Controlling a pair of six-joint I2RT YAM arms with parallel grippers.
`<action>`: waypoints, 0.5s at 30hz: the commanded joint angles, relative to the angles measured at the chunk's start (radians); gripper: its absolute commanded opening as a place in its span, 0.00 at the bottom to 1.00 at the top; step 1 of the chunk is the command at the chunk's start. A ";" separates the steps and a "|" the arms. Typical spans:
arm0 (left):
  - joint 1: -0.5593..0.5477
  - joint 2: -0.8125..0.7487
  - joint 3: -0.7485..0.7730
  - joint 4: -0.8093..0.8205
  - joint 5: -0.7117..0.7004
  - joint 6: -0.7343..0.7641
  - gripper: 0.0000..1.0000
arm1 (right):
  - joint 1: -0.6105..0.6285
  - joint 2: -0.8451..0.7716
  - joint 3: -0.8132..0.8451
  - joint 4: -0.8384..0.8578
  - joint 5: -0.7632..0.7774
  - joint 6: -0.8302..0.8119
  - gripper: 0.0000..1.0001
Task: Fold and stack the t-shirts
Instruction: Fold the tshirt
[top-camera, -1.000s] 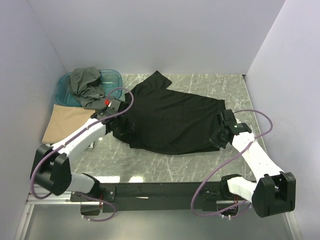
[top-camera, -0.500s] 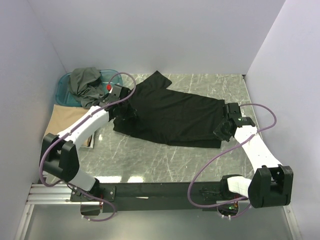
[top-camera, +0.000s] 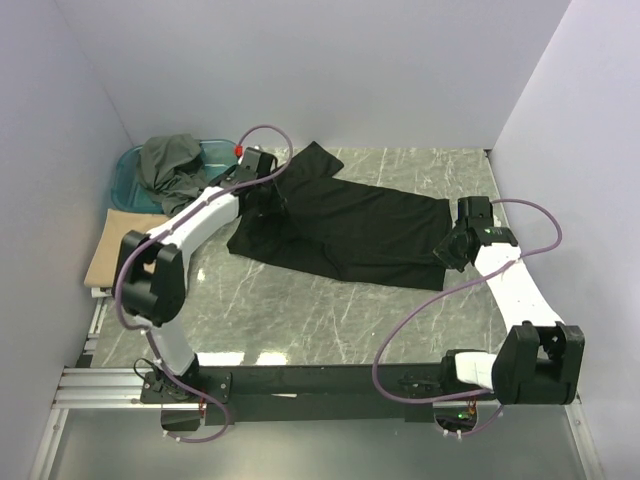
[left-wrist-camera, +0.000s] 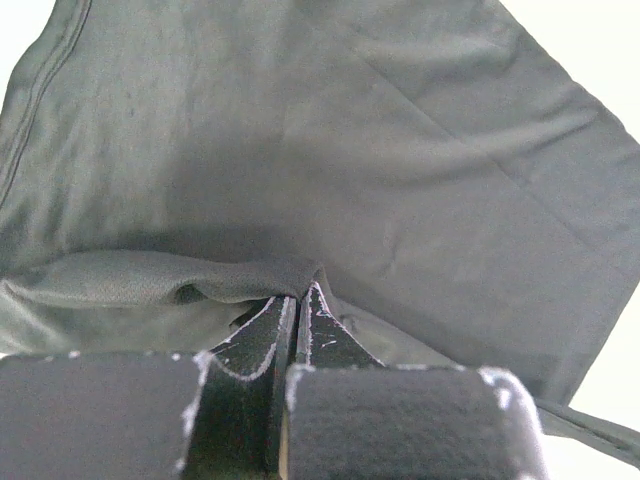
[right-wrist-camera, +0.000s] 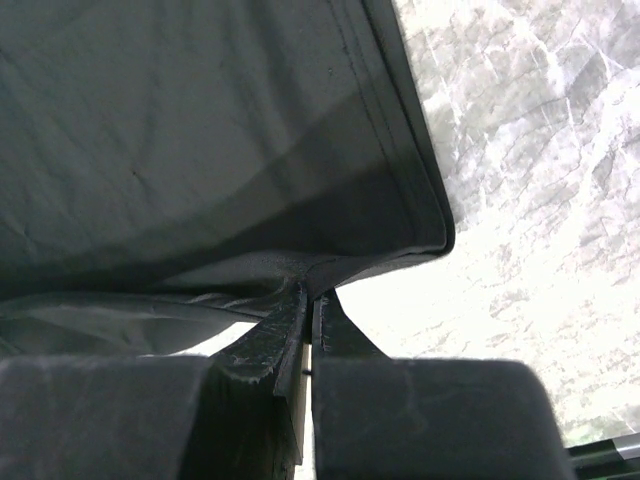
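The black t-shirt (top-camera: 350, 225) lies spread across the middle of the marble table, its near half lifted and folded toward the back. My left gripper (top-camera: 262, 205) is shut on its left edge; the pinched cloth (left-wrist-camera: 250, 275) shows in the left wrist view. My right gripper (top-camera: 452, 250) is shut on its right hem (right-wrist-camera: 400, 250). The tan-beige t-shirt (top-camera: 115, 245) lies folded flat at the left edge. The dark grey-olive t-shirt (top-camera: 170, 165) sits crumpled in the tub.
A translucent teal tub (top-camera: 128, 175) stands in the back left corner. White walls close in the table (top-camera: 330, 320) at back, left and right. The black rail with the arm bases runs along the near edge.
Both grippers have moved toward the back of the table, carrying the shirt's near edge up and over. The black shirt now looks narrower front to back.
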 joint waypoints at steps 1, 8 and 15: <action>0.006 0.045 0.095 -0.008 -0.034 0.067 0.01 | -0.021 0.025 0.033 0.037 -0.021 -0.026 0.00; 0.014 0.219 0.240 0.006 -0.041 0.136 0.04 | -0.044 0.102 0.019 0.127 -0.057 -0.004 0.00; 0.026 0.403 0.403 -0.029 0.033 0.202 0.29 | -0.053 0.209 0.044 0.169 0.067 0.014 0.08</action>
